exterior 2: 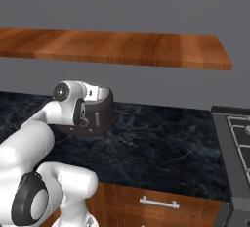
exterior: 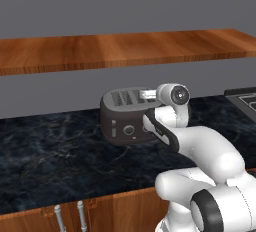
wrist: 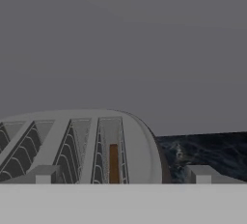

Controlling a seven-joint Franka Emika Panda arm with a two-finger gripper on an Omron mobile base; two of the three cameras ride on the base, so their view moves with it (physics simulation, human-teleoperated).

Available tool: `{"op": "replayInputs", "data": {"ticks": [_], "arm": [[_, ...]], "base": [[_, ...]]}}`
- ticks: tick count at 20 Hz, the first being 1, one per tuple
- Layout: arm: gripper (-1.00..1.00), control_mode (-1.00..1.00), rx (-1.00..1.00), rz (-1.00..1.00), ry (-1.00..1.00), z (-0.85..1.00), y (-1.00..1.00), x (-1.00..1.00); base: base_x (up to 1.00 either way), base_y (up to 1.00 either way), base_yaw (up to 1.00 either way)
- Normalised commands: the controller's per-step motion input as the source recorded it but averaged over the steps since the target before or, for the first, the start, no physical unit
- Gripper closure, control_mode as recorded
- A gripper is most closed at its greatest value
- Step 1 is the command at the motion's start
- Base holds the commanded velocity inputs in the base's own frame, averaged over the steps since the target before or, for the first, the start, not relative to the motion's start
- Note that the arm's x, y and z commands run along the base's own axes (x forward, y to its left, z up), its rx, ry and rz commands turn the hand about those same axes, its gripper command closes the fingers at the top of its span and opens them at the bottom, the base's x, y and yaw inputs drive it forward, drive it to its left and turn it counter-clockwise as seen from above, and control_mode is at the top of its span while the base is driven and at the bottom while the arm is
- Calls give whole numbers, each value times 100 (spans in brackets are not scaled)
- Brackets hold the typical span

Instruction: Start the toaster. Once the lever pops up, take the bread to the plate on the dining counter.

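The dark grey toaster (exterior: 122, 126) stands on the black counter near the wall, partly behind my arm in the right base view (exterior 2: 101, 116). In the hand view its slotted top (wrist: 140, 146) lies just below and ahead. A thin brown slice of bread (wrist: 113, 164) stands in the rightmost slot. My gripper (wrist: 120, 175) is open and points level toward the wall over the toaster's right top (exterior: 146, 94), holding nothing. Its fingertips (wrist: 200, 174) stand wide apart. The plate and the dining counter are out of view.
The black marble counter (exterior: 55, 156) has wood cabinet doors with silver handles (exterior: 80, 216) below. A wooden shelf (exterior: 125, 48) runs overhead along the grey wall. A stove (exterior 2: 237, 133) sits at the right end of the counter.
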Motion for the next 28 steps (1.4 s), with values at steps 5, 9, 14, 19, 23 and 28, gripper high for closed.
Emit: {"op": "replayInputs", "data": {"ticks": [5,9,14,19,23,28], "arm": [[-100,-100,0,0,0,0,0,0],[-100,-100,0,0,0,0,0,0],[-100,-100,0,0,0,0,0,0],[-100,-100,0,0,0,0,0,0],[-100,-100,0,0,0,0,0,0],[-100,-100,0,0,0,0,0,0]], "base": [[0,0,0],[0,0,0],[0,0,0],[0,0,0],[0,0,0],[0,0,0]]}}
